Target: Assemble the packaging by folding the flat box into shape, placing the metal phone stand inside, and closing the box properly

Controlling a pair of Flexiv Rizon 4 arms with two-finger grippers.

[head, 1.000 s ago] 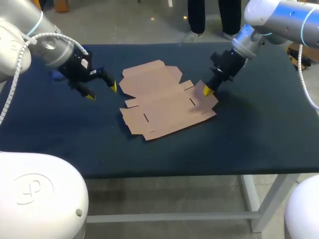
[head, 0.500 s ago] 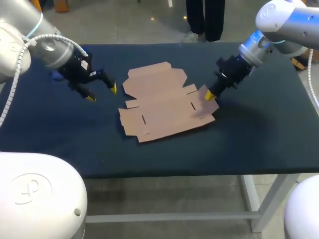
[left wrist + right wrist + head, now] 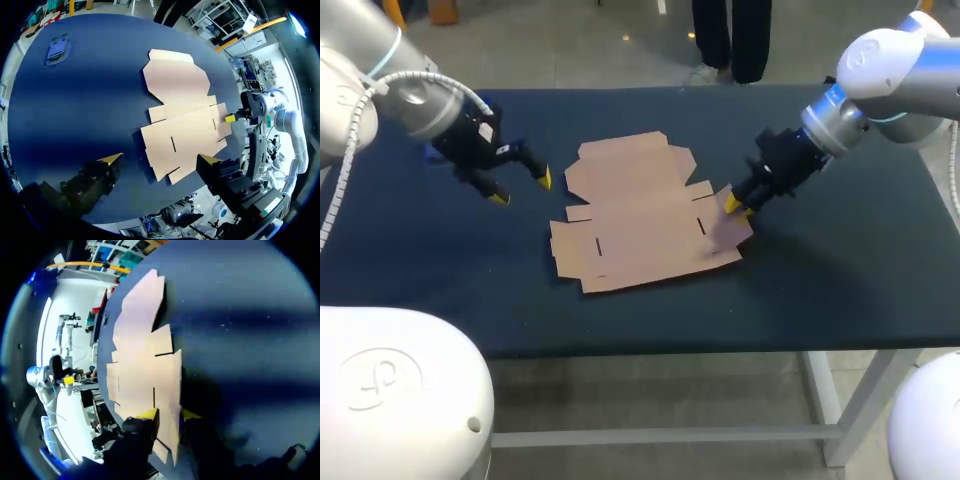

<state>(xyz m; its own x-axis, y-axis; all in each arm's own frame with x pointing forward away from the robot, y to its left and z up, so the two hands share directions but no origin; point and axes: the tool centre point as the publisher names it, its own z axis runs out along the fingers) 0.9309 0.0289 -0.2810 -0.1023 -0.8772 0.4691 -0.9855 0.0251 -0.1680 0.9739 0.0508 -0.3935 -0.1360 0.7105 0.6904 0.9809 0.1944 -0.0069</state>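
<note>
The flat box is matt brown cardboard with a smooth face. The table has a dark blue, matt, cloth-like covering. My left gripper has smooth yellow plastic-looking tips. My right arm has a glossy shell.

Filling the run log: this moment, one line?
flat box: unfolded on table | left end effector: open, beside box | right end effector: partly open, at box edge
</note>
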